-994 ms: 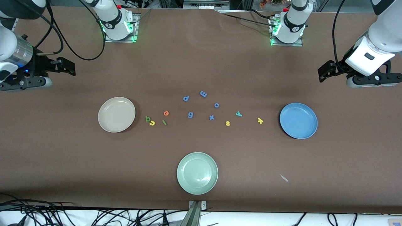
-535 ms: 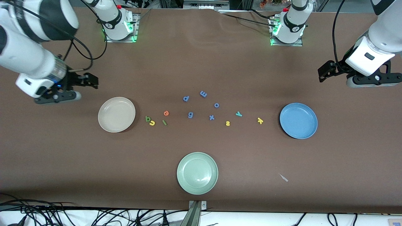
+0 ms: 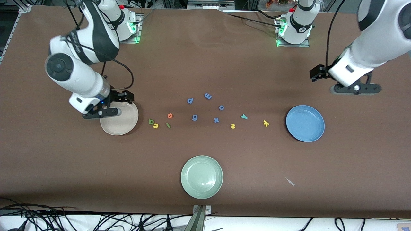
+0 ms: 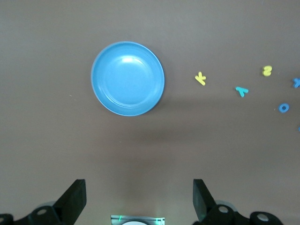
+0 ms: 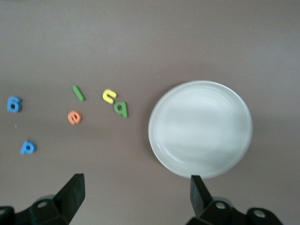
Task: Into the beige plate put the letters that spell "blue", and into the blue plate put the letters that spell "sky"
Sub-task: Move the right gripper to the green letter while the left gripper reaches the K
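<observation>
The beige plate (image 3: 124,122) (image 5: 200,129) lies toward the right arm's end of the table. Beside it lie the dark green b (image 3: 151,121) (image 5: 121,108), yellow u (image 3: 155,125) (image 5: 109,95), green l (image 3: 168,125) (image 5: 78,93) and orange e (image 3: 170,115) (image 5: 74,117). The blue plate (image 3: 305,123) (image 4: 127,78) lies toward the left arm's end, with yellow k (image 3: 266,123) (image 4: 200,78), teal y (image 3: 244,116) (image 4: 242,91) and yellow s (image 3: 232,126) (image 4: 267,71) beside it. My right gripper (image 3: 102,113) (image 5: 136,180) hangs open and empty over the beige plate's rim. My left gripper (image 3: 355,88) (image 4: 138,185) is open and empty over bare table near the blue plate.
Blue-purple letters p (image 3: 190,100), m (image 3: 207,95), o (image 3: 221,107), g (image 3: 194,117) and x (image 3: 216,120) lie mid-table between the two groups. A pale green plate (image 3: 201,177) sits nearest the front camera. A small pale scrap (image 3: 290,181) lies beside it.
The right arm has swung in from the table's end until its gripper is over the beige plate's rim. The left arm has shifted slightly toward the middle. No letter has moved.
</observation>
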{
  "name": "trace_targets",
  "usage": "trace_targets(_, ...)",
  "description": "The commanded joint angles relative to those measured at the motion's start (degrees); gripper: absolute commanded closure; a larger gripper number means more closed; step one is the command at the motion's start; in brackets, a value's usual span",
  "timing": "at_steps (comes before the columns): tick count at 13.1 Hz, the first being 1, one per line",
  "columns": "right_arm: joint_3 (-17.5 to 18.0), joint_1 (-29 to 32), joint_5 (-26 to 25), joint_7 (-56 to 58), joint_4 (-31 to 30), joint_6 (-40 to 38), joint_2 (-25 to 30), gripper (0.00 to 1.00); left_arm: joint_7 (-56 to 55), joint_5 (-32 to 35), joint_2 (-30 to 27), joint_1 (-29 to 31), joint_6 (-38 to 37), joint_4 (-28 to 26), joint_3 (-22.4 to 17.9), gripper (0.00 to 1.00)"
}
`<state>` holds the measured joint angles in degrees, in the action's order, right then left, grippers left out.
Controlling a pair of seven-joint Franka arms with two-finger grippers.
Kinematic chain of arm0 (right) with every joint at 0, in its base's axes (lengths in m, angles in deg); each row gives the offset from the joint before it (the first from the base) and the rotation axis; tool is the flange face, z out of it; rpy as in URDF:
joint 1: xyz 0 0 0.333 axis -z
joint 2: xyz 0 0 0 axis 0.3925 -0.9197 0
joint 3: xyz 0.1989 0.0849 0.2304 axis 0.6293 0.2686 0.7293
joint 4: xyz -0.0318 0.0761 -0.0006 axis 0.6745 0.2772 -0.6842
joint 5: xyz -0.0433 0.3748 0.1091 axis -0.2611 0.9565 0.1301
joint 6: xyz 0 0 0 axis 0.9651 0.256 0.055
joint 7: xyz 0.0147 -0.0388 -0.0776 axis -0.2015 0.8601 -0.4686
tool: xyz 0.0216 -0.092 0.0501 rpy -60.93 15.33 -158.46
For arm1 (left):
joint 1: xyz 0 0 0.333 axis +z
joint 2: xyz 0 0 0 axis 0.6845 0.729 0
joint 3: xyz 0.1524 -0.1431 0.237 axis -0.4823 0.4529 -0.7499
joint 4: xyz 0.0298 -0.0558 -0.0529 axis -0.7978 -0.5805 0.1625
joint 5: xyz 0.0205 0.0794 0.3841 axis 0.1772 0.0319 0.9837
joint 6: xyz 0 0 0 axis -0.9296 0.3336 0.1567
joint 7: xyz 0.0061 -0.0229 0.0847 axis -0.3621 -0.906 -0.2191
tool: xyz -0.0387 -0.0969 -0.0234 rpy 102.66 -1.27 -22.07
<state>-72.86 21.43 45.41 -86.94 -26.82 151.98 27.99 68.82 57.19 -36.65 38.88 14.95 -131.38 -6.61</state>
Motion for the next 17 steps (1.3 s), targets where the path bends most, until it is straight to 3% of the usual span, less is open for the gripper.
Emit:
trace_targets(1,1.96,0.28,-0.52,-0.82,-1.38,7.56,-5.44,0.01,0.27,-0.60,6.10,-0.16,2.39,1.04,0.03,0.00)
trace_targets(5,3.46,0.19,-7.10,-0.91,-2.34,11.28,-9.94,0.01,-4.20,-3.41,14.80,-0.42,9.68,1.04,0.12,0.00)
trace_targets(8,3.90,0.19,-11.93,-0.82,-4.72,18.37,-13.19,0.01,-14.02,-2.80,20.52,-1.65,14.88,0.60,0.21,0.00)
trace_targets(14,5.57,-0.07,-12.48,-0.64,-4.37,26.48,-17.33,0.01,-38.97,-2.45,27.64,-5.78,23.14,-0.37,0.29,0.05)
trace_targets(17,5.66,-0.07,-13.00,0.32,-4.90,27.89,-18.03,0.01,-46.02,-2.36,29.06,-7.72,28.93,-2.64,0.21,0.06)
